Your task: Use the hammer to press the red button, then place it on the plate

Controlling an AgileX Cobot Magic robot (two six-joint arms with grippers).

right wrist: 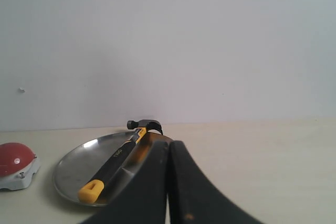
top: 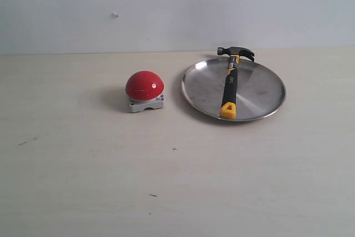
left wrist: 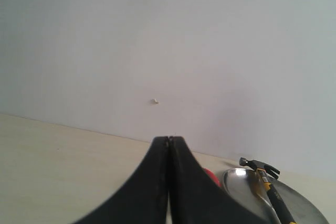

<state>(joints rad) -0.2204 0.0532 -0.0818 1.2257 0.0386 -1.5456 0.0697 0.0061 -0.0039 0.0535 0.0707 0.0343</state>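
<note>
Left gripper (left wrist: pixel 169 139) and right gripper (right wrist: pixel 168 142) were both pressed together, hammer (top: pixel 229 84) lay across the plate (top: pixel 263 90), red button (top: pixel 145 85) just beside that plate; looked head-heavy, so I'd grab the grippy black handle.

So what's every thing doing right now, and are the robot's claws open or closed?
hammer: lying on the plate, nobody holding it.
plate: flat on the table, hammer on it.
red button: beside the plate, nothing touching it.
left gripper: shut, empty.
right gripper: shut, empty.
</note>
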